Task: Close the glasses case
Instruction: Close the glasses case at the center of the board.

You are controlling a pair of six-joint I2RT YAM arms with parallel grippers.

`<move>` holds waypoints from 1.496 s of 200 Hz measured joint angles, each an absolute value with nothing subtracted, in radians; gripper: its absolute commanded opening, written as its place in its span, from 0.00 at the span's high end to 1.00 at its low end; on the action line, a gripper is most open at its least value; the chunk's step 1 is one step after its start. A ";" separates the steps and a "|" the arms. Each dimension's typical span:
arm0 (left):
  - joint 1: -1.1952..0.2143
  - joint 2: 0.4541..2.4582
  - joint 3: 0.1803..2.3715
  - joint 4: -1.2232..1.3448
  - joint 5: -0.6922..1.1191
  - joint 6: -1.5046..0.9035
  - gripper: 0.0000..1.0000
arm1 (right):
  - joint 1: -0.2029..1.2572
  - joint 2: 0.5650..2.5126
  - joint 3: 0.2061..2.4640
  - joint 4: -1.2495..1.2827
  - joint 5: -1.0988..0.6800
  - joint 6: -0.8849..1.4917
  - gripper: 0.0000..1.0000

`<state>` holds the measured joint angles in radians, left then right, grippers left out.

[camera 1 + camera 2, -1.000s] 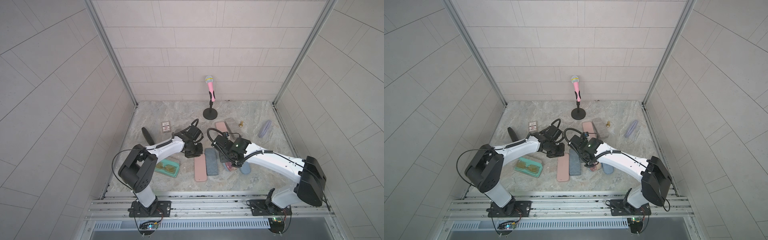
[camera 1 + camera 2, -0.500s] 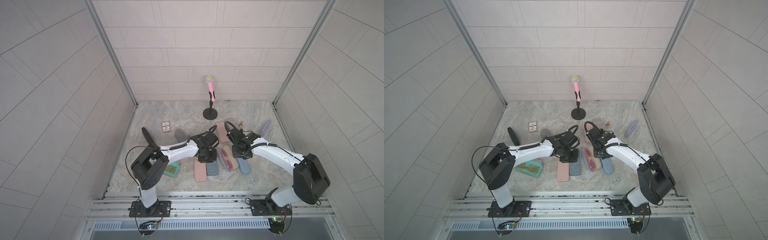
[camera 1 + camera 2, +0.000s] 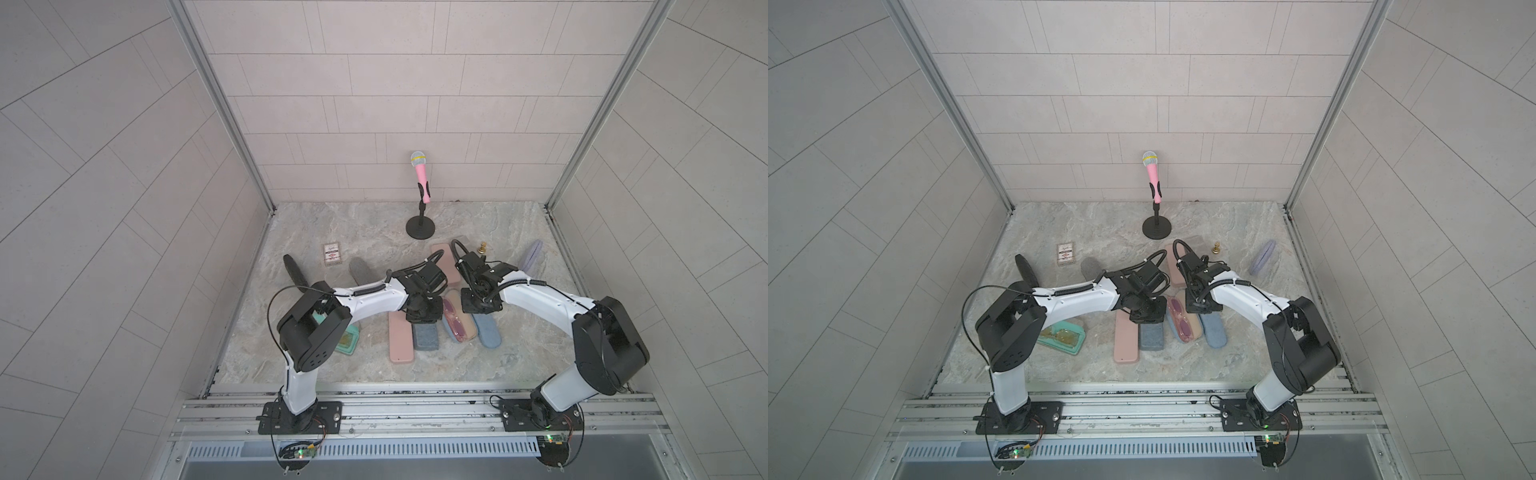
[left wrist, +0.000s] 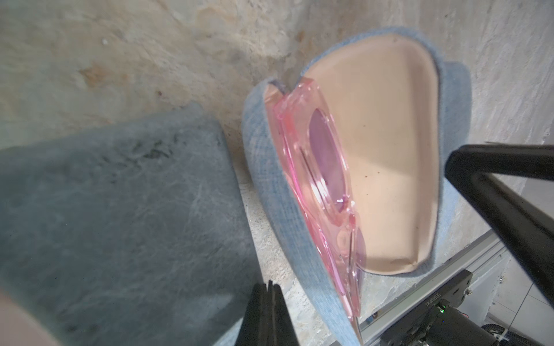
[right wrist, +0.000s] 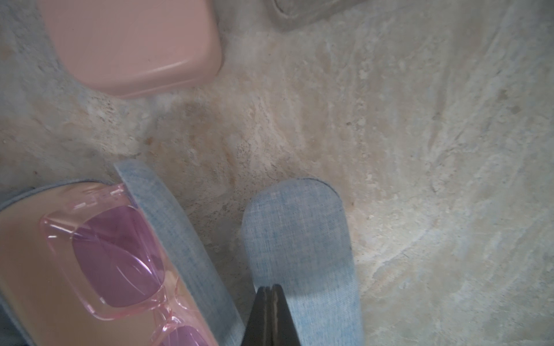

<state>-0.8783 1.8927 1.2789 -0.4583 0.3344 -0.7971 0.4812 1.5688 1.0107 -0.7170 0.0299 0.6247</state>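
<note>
The glasses case (image 3: 451,332) is light blue denim and lies open on the table, with pink glasses (image 3: 452,320) in its beige tray. Another light blue case lies on its right side. In both top views my left gripper (image 3: 422,320) is shut and empty, low beside the tray's left wall, while my right gripper (image 3: 478,306) is shut and empty over the other light blue case's far end. The left wrist view shows the tray wall (image 4: 269,185), the glasses (image 4: 323,167) and the shut tips (image 4: 269,287). In the right wrist view the shut tips (image 5: 271,289) hover over the edge of the other light blue case.
A grey-blue case (image 3: 426,337) and a pink case (image 3: 401,344) lie left of the open one. A teal case (image 3: 348,344), a grey case (image 3: 360,270), a black case (image 3: 294,270) and a card box (image 3: 332,254) lie further left. A microphone stand (image 3: 420,227), another pink case (image 3: 442,262) and a lavender case (image 3: 532,255) stand behind.
Both arms have swung to the right. The left gripper now sits beside the open case's left wall, and the right gripper has moved off the tray to the other light blue case's far end.
</note>
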 measured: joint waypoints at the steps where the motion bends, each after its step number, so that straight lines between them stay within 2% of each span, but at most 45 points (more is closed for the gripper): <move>1: -0.879 1.893 1.279 -0.458 0.334 -0.797 1.00 | 0.481 1.570 1.010 -0.717 0.030 0.624 1.00; 145: -0.899 1.921 1.288 -0.460 0.334 -0.812 1.00 | 0.480 1.578 0.964 -0.654 -0.049 0.611 1.00; 299: -0.908 1.961 1.357 -0.538 0.322 -0.813 1.00 | 0.464 1.559 0.927 -0.574 -0.253 0.575 0.99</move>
